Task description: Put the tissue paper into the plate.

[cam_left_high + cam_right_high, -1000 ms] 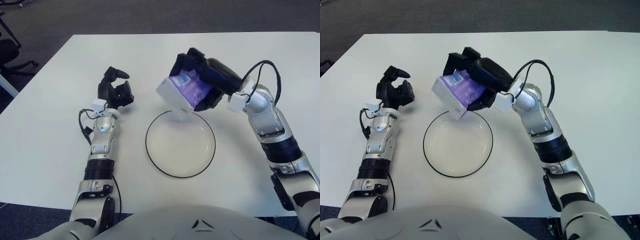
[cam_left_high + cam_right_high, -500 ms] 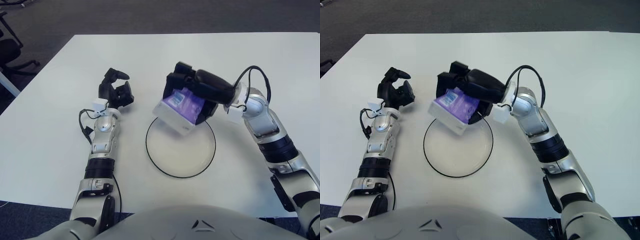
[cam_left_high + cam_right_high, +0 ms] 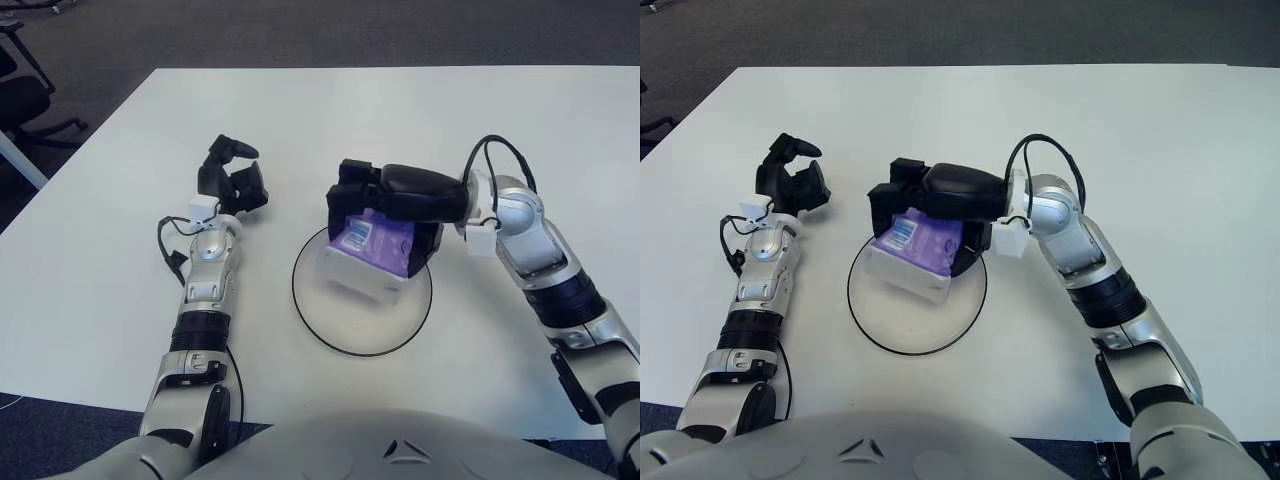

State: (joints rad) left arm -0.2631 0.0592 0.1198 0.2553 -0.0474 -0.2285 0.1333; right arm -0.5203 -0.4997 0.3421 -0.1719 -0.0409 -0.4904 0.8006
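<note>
Over the far half of the plate (image 3: 345, 340), the tissue paper (image 3: 372, 250) sits low, its near edge seemingly touching the plate's floor, with the right hand (image 3: 385, 195) clamped around its top. Placement looks nearly done; letting go and withdrawing remain. Left of the plate, the left hand (image 3: 232, 180) rests idle, fingers curled on nothing; the right eye view shows the pack's barcode label more plainly.
</note>
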